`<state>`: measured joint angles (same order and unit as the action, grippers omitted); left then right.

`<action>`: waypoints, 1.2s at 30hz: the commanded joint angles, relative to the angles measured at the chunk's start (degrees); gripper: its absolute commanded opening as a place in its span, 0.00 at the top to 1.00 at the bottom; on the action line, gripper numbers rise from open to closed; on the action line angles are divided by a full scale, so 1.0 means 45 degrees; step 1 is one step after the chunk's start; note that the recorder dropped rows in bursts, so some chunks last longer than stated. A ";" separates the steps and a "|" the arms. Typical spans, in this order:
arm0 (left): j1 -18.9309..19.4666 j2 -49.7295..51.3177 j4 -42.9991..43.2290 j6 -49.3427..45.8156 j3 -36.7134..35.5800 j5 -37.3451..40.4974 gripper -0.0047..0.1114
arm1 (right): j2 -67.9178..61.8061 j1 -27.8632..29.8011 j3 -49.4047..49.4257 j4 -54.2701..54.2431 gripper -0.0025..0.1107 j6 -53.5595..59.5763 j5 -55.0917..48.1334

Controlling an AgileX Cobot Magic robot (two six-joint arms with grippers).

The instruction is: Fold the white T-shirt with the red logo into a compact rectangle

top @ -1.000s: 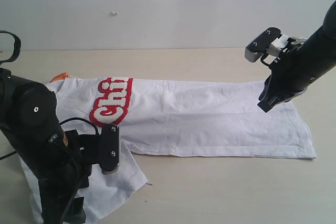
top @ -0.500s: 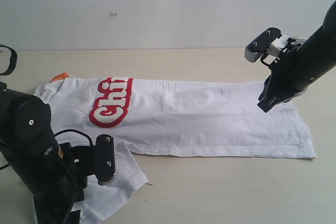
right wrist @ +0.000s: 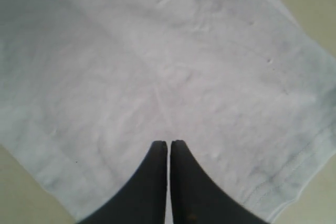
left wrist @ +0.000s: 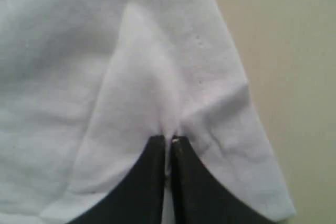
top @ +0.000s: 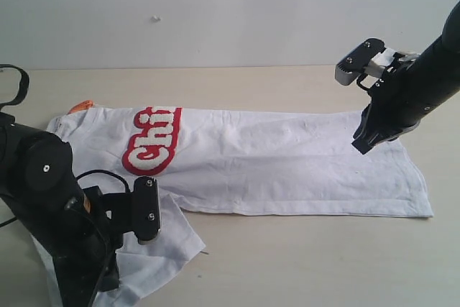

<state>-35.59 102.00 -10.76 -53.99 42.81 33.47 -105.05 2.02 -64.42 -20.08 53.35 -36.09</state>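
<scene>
The white T-shirt [top: 287, 167] lies flat as a long band across the table, with one sleeve [top: 169, 239] spread toward the front left. The red logo [top: 151, 141] shows only in part near the collar end. In the left wrist view my left gripper [left wrist: 168, 139] is shut on a pinched ridge of the sleeve cloth [left wrist: 173, 98]; in the exterior view the arm's own body hides its jaws. My right gripper [top: 361, 145] [right wrist: 169, 142] is shut over the far corner of the hem end, with flat cloth under it and nothing between the fingers.
A small orange neck tag [top: 84, 105] pokes out at the shirt's far left. Bare beige tabletop [top: 309, 264] runs along the front and behind the shirt, up to a plain white wall [top: 230, 12]. The left arm's black body [top: 50, 206] covers the shirt's near-left part.
My left gripper has closed on the sleeve cloth, and its arm dipped, then rose slightly. The right arm has not moved.
</scene>
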 commanded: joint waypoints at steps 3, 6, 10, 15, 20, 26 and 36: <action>-0.0104 -0.0028 -0.0271 0.0006 0.0644 0.3579 0.96 | 0.0126 -0.0010 0.0010 -0.0176 0.95 -0.0015 -0.0020; -0.0104 -0.0499 -0.0047 0.0006 0.1556 0.4844 0.96 | 0.0126 -0.0010 0.0010 -0.0207 0.95 -0.0015 -0.0040; -0.0104 -0.1188 0.0026 0.0006 0.2393 0.5149 0.96 | 0.0126 -0.0010 0.0010 -0.0207 0.95 -0.0015 -0.0040; -0.0078 -0.1396 0.1967 0.0006 0.3843 0.5477 0.96 | 0.0126 -0.0010 0.0010 -0.0207 0.95 -0.0015 -0.0040; 0.0600 -0.0795 0.3725 0.0006 0.5117 0.3919 0.96 | 0.0126 -0.0010 0.0010 -0.0202 0.95 -0.0015 -0.0004; 0.2190 0.0637 0.3771 -0.0579 0.6202 0.0809 0.96 | 0.0126 -0.0010 0.0010 -0.0202 0.95 -0.0015 0.0400; 0.2337 0.1572 0.3943 -0.0514 0.6202 -0.0663 0.23 | 0.0032 -0.0010 0.0010 -0.0202 0.95 0.0008 0.0679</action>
<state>-25.35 109.26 6.81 -56.73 70.38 27.39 -105.05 2.02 -64.42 -20.74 53.24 -33.57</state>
